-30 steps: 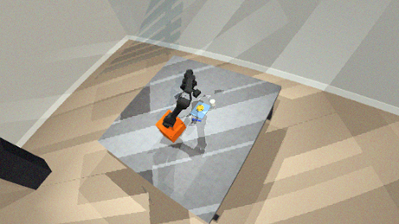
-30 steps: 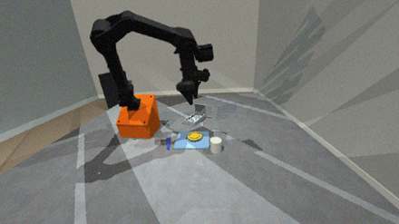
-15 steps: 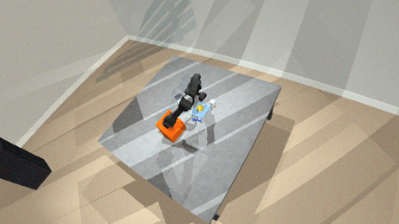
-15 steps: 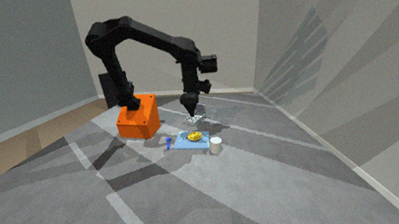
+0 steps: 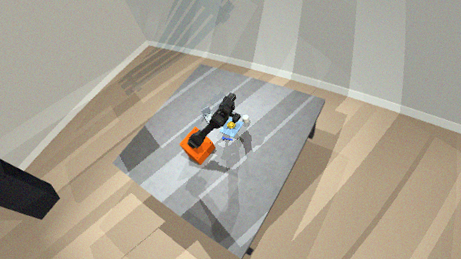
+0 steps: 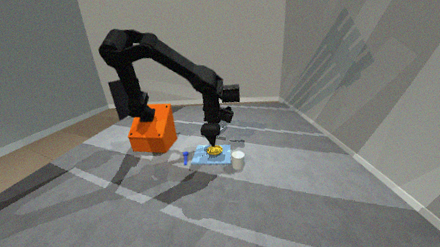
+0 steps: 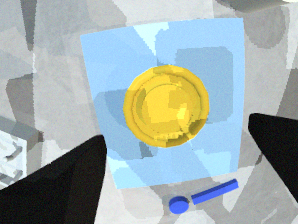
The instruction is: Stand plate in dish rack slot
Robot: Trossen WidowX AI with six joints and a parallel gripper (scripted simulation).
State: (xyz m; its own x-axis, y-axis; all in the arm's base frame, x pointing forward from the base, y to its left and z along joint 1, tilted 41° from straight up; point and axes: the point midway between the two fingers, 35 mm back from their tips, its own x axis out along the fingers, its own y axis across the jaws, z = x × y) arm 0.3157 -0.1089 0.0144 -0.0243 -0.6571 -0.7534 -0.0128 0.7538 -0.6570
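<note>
Grey worktop [image 6: 310, 217] carries a flat plate [image 7: 166, 106]; the wide, empty end effector [image 7: 176, 163] may push it aside instead of gripping its rim.

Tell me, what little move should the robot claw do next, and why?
Probably go straight down. The gripper hangs open and empty right above the yellow plate, which lies flat on the blue mat. In the wrist view its fingers stand either side of the plate, not touching it. Lowering should bring them level with the rim so they can close on it.
</note>
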